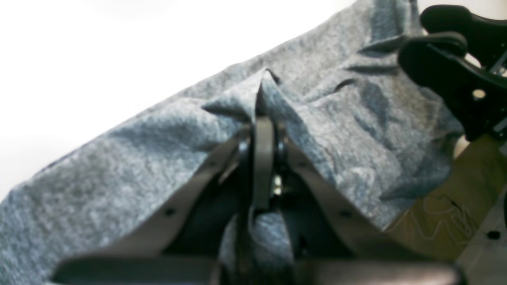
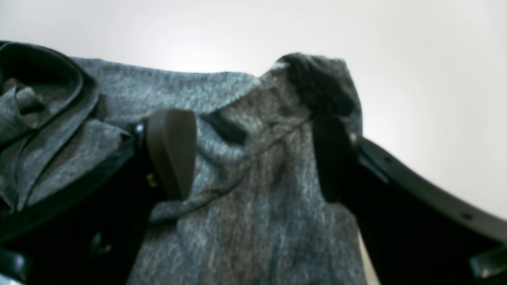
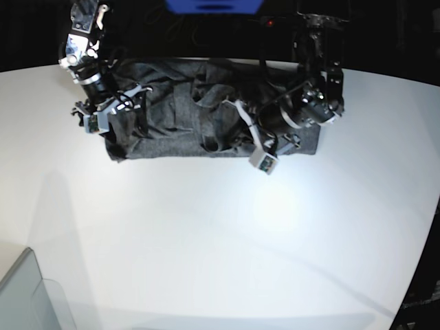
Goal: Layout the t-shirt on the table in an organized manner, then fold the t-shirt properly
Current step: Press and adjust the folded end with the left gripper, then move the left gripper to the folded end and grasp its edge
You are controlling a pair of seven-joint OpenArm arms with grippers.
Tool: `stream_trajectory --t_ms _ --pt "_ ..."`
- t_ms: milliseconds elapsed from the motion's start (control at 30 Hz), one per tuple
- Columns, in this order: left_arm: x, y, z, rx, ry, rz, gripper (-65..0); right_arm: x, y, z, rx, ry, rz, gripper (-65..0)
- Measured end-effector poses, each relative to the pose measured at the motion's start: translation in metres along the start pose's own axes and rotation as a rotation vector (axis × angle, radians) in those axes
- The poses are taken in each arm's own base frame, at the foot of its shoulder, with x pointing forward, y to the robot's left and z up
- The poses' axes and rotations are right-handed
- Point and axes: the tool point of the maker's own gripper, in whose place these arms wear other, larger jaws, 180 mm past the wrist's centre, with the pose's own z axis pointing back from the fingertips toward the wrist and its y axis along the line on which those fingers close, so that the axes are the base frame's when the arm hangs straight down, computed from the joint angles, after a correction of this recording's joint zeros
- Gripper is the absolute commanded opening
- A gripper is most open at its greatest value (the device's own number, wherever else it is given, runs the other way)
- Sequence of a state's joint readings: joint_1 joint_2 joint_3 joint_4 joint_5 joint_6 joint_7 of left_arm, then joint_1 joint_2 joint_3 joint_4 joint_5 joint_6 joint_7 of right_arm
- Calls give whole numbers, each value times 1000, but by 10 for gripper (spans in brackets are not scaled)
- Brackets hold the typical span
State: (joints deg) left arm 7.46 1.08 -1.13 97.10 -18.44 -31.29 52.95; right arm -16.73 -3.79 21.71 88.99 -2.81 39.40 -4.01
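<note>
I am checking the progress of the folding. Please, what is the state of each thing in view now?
t-shirt: bunched and wrinkled on the table, not yet laid flat.
left gripper: jaws shut on a pinched fold of the t-shirt.
right gripper: jaws open, standing astride the cloth.
table: glossy white, bearing the t-shirt.

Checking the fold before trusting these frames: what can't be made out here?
- Base view: left gripper partly obscured where its jaws pinch the cloth; t-shirt sleeves lost in dark folds.
- Right wrist view: right gripper open; fabric under far finger in shadow.
- Left wrist view: pinched layers blurred.
</note>
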Motion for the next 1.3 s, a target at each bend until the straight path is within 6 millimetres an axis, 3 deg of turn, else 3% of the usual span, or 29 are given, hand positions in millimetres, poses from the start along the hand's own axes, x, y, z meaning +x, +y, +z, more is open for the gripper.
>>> stream_trajectory --t_ms 133,233,500,600,667,767,867,933,1100,1300 --pt "-2 -27 -9 -70 20 -48 -644 0 0 0 0 0 0 -188" --pt "-4 -32 -10 -90 31 -66 -594 0 -1 0 -2 1 0 -188" --pt "-1 -40 -6 -135 4 -31 -286 1 -2 1 -6 -2 1 -183" --pt "3 -40 5 -196 -31 -3 -210 7 -14 7 -55 -21 -8 -183" --pt "8 -22 19 -189 -62 25 -211 13 -25 14 -113 -48 -35 -183" --pt "17 34 44 -69 -129 103 -214 21 -32 19 -149 -63 -31 -183" --pt "3 86 65 63 -127 182 -214 26 -35 21 -156 -73 -23 -183" --pt "-8 109 76 122 -111 218 -214 12 -35 21 -157 6 -26 -183" --pt "-22 145 100 212 -111 263 -214 -15 -34 25 -156 139 -40 -183" --pt "-39 152 111 248 -108 313 -214 -34 -26 31 -150 210 -68 -183"
